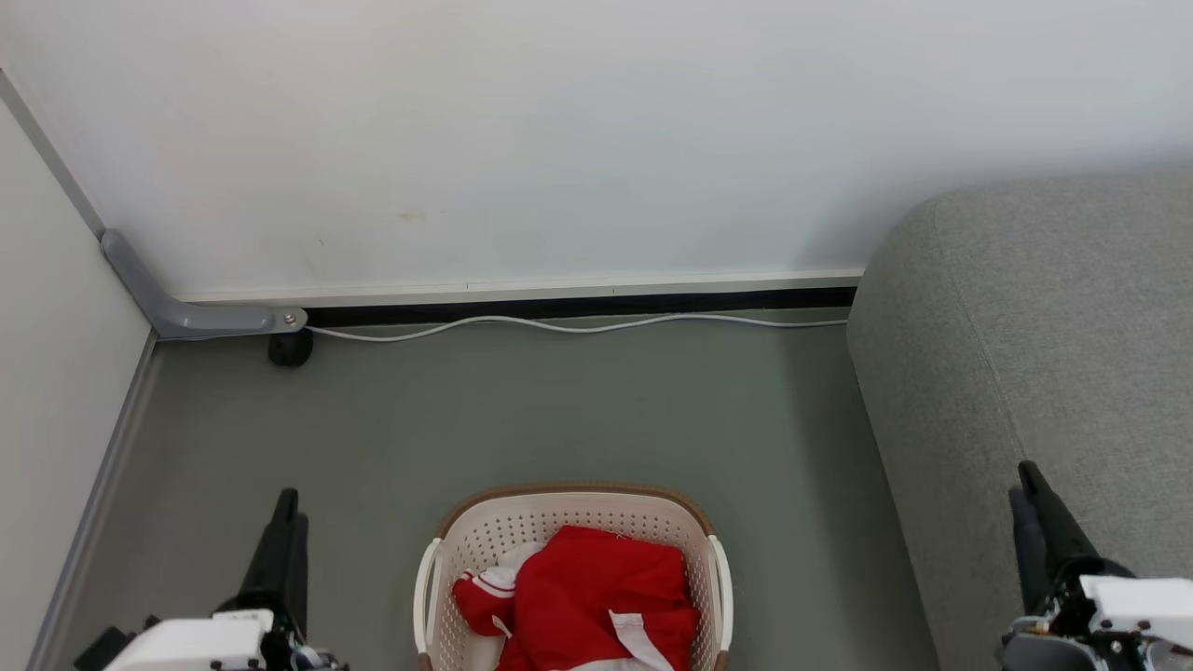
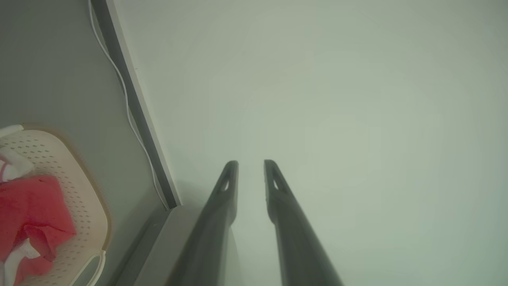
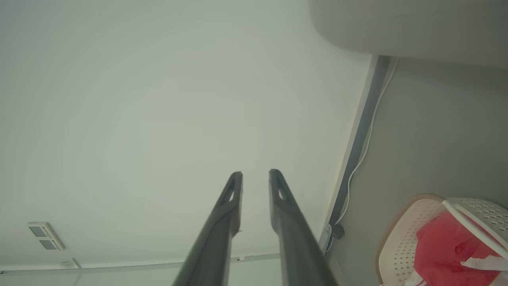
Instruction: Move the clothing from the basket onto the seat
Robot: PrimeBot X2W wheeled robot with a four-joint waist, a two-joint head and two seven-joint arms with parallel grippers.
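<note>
Left gripper (image 2: pixel 251 162) and right gripper (image 3: pixel 256 172): slim dark fingers slightly apart, empty. I note crumpled red clothing (image 1: pixel 596 587) in perforated oval basket (image 1: pixel 559 522).

Home-style living rm corner, prob. a staged one: grey fabric sofa (image 1: pixel 1044 354) by the wall, laundry basket (image 1: pixel 569 491) w/ red clothes (image 1: pixel 596 587) on grey-green floor (image 1: pixel 578 410); plain white panel walls (image 1: pixel 559 140) w/ grey metal brace (image 1: pixel 186 315), loose white cable (image 1: pixel 578 326) along skirting
</note>
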